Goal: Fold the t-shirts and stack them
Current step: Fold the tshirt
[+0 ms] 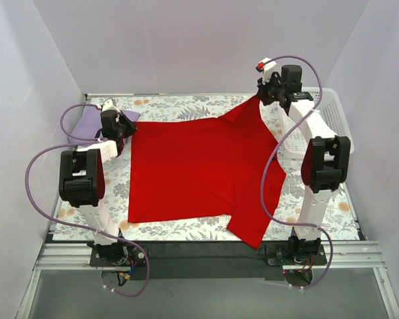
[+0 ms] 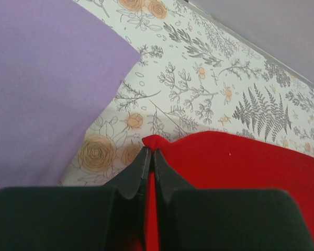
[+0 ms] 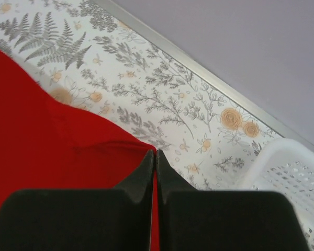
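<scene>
Jaws both clamped on red shirt [image 1: 199,169] far edge, L gripper [image 2: 149,151] far-left, R gripper [image 3: 155,152] far-right; we judge body lies nearward mid-desk, long axis L–R; lavender shirt [image 2: 42,78] far-left corner.

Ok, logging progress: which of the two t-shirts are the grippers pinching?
The red t-shirt: the left gripper and right gripper are each shut on a far corner. The lavender t-shirt lies free, far left.
</scene>
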